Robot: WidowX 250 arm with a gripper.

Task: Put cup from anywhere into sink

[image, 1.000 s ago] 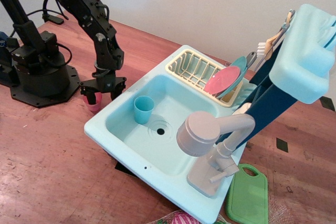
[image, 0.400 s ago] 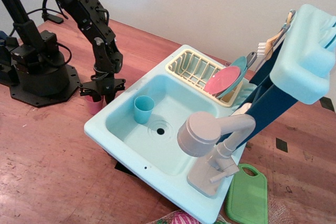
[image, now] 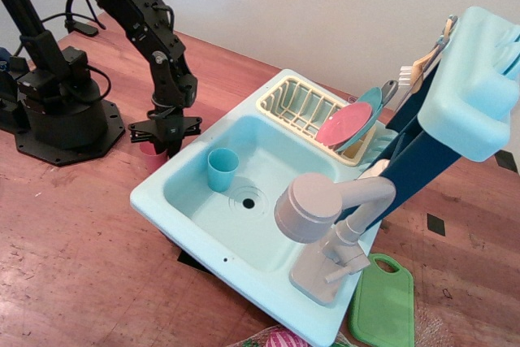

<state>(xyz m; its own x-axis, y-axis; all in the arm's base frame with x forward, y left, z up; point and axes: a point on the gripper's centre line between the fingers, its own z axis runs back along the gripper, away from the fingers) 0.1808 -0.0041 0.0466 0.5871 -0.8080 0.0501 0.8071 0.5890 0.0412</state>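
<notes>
The pink cup (image: 151, 155) is at the left outer corner of the pale aqua sink (image: 162, 199), just above the wooden table. My black gripper (image: 162, 144) comes down on it from above, and its fingers are closed around the cup's upper part, hiding the rim. The sink basin holds a teal cup (image: 221, 170) standing upright next to the round drain hole (image: 248, 198). The grey faucet (image: 315, 210) stands at the sink's near right side.
A yellow dish rack (image: 294, 106) at the sink's back holds a pink plate (image: 343, 125). The black arm base (image: 61, 115) sits at the left. A green cutting board (image: 383, 302) lies at the front right. A tall blue stand with an aqua shelf (image: 475, 79) rises at the right.
The gripper and the pink cup have moved together a little to the right and up, closer to the sink's left corner. The teal cup has not moved.
</notes>
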